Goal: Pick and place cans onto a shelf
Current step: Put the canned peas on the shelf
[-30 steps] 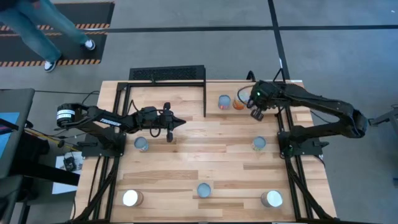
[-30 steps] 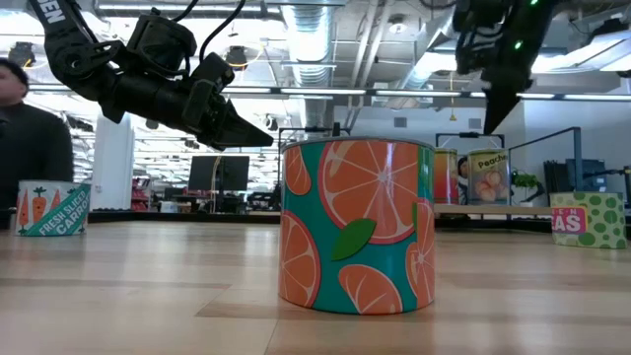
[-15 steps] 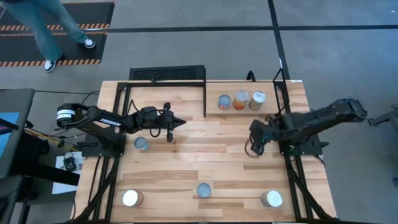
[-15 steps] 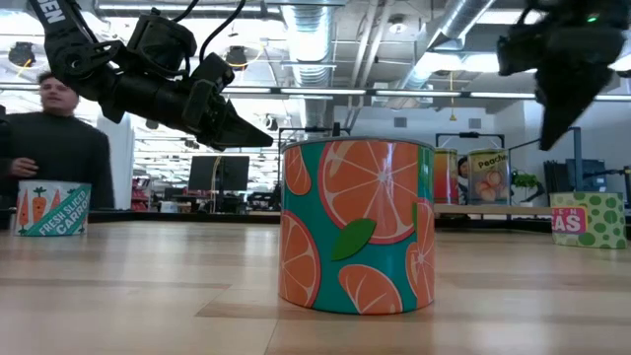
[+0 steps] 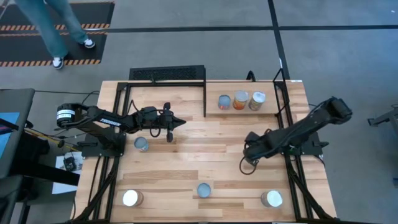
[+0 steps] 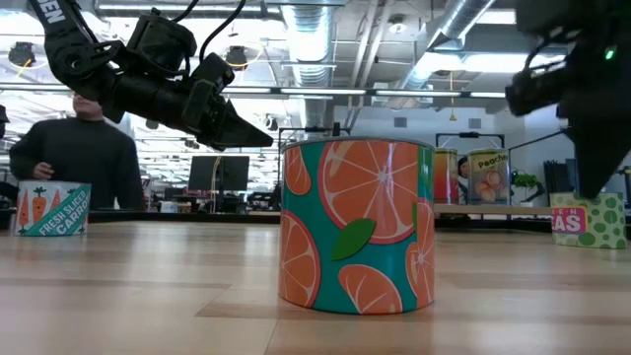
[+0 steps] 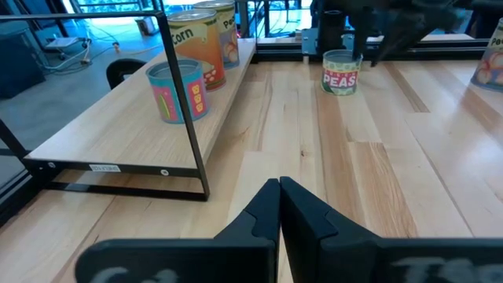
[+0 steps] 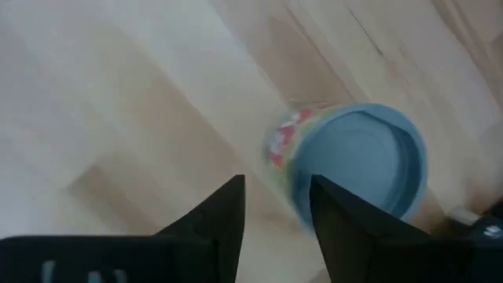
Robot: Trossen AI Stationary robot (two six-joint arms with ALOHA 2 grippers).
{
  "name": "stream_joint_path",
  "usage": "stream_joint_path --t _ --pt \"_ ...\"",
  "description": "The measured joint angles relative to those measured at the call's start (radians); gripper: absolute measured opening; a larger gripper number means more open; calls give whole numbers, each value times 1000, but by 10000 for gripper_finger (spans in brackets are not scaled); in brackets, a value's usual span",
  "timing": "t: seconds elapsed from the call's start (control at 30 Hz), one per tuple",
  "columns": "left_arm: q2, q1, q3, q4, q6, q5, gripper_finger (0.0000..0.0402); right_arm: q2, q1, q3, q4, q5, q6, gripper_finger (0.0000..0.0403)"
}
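The right gripper [image 8: 275,224] hangs over the table in front of the shelf [image 5: 273,90], on its right side. Its two fingers [image 8: 224,216] stand apart with nothing between them. Just ahead of them, in the right wrist view, stands a can [image 8: 357,161] with a pale-blue top. It is upright on the wood and not yet between the fingers. The gap is still too narrow for a straddling grasp around the can's side, but it is opening, so this looks like the approach to a pick. The gripper would first need to centre over the can.

Three cans [image 5: 240,99] already stand in a row along the middle of the shelf, close together, which leaves room to their left for more.

The left gripper [image 5: 177,122] waits to the left of the shelf's left end, its fingers pressed together and holding nothing.

Farther out from the shelf, four more cans [image 5: 203,190] stand well apart on the table, all still to be moved.
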Motion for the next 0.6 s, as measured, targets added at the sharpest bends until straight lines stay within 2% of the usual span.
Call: stream_joint_path --t 0.1,0.2,0.37,0.47,0.6 --pt "0 0 0 0 0 0 0 53 -18 1 -13 2 -22 166" --pt "0 0 0 0 0 0 0 89 -31 3 -32 8 -55 145" --pt "0 0 0 0 0 0 0 103 -42 16 -43 5 -129 67" --pt "0 0 0 0 0 0 0 68 -51 55 -87 9 -164 16" --pt "0 0 0 0 0 0 0 -16 -100 102 -212 54 -174 19"
